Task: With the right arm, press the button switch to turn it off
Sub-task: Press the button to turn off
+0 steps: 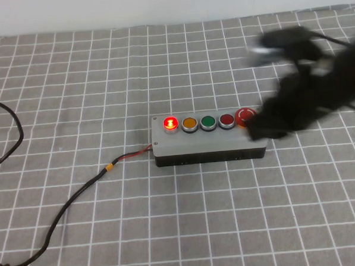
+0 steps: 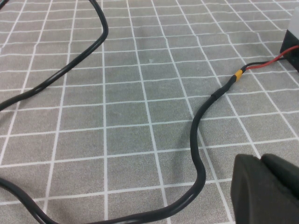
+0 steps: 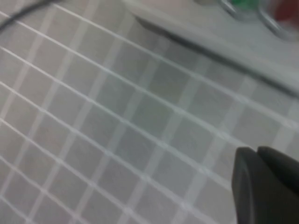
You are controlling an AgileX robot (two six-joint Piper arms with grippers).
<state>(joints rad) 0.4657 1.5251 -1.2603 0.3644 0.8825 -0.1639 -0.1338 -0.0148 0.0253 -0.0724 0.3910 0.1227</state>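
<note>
Red glow on the button switch (image 1: 170,123), so not off yet; sits at the box (image 1: 209,142) end farthest from the right arm (image 1: 318,96). Right gripper (image 1: 262,128) blurred over the opposite end, by the mushroom button (image 1: 245,116); can't tell how far open, nothing visibly held. Best to carry it along above the row of buttons, clear of amber (image 1: 189,124), green (image 1: 208,122) and dark red (image 1: 227,120), then press straight down. Left gripper (image 2: 271,186) parked by the cable (image 2: 201,135), well off from the box, apparently closed and empty.
</note>
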